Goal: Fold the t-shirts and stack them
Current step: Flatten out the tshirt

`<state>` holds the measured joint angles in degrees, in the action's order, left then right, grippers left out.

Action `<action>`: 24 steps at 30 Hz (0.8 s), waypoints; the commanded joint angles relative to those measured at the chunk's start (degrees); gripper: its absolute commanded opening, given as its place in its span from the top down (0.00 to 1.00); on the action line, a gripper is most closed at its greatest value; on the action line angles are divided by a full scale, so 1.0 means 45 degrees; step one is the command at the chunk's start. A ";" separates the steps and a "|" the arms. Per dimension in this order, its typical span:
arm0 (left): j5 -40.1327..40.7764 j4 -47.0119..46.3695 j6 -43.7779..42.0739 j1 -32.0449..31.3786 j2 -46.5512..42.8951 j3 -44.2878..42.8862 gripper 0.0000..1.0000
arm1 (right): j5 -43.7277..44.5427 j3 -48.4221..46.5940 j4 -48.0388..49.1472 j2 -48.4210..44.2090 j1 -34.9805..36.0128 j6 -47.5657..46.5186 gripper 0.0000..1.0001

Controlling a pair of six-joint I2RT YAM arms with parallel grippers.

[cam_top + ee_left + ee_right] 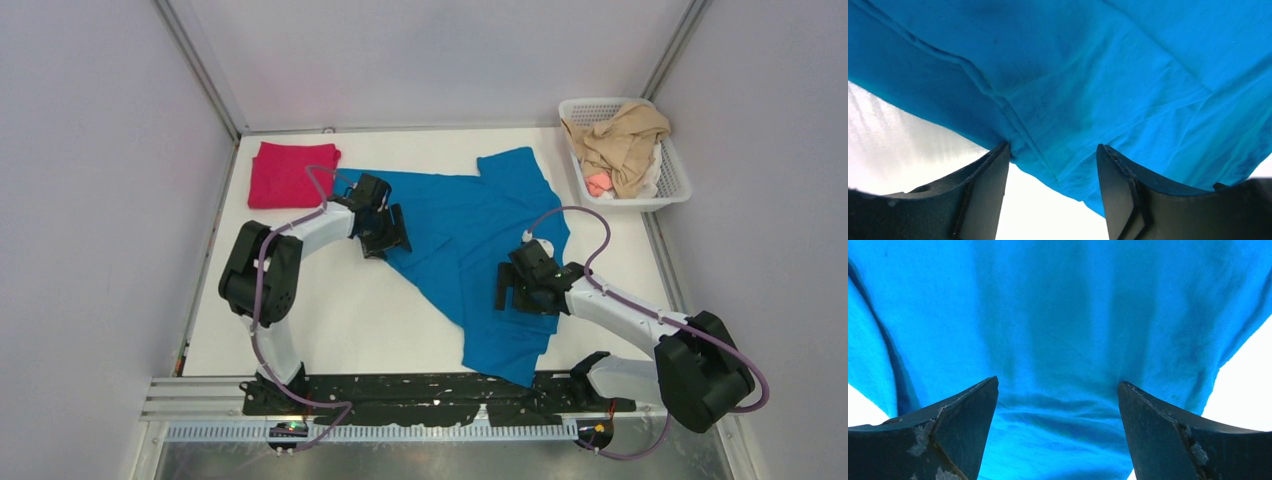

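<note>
The bright blue t-shirt [470, 240] lies spread and rumpled across the middle of the white table, one end reaching the near edge. The crimson t-shirt [285, 175] lies folded at the far left. My left gripper [385, 232] is open at the blue shirt's left edge; in the left wrist view [1053, 150] a hem fold of the blue shirt [1058, 100] lies between the spread fingers. My right gripper [520, 288] is open over the shirt's right part; in the right wrist view [1058, 387] blue cloth [1058, 330] fills the gap between its fingers.
A white basket [668, 190] at the far right holds tan and pink cloth. Grey walls stand on three sides. A metal rail [400, 405] with the arm bases runs along the near edge. Bare table [340, 320] shows left of the blue shirt.
</note>
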<state>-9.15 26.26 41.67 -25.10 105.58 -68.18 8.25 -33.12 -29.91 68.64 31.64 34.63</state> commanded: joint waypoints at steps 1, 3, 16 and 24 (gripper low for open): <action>-0.0601 -0.0612 0.0344 -0.0206 0.0055 -0.0159 0.37 | 0.0150 0.0008 0.0328 0.0046 -0.0058 0.0107 0.05; -0.0583 -0.0571 0.0379 -0.0315 0.0100 -0.0215 0.38 | 0.0140 0.0009 0.0337 0.0082 -0.0056 0.0123 0.05; 0.2571 0.2102 0.0291 -0.0957 -0.0834 -0.0726 0.40 | -0.0022 0.0122 0.0483 0.0199 -0.0055 0.0046 0.05; 0.2117 0.1887 0.0193 -0.1440 -0.1132 -0.1232 0.39 | -0.0055 0.0167 0.0532 0.0220 -0.0058 0.0028 0.05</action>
<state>0.36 34.79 43.05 -30.33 103.31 -70.52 8.25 -32.99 -29.30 69.52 31.64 34.59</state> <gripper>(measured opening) 0.604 0.948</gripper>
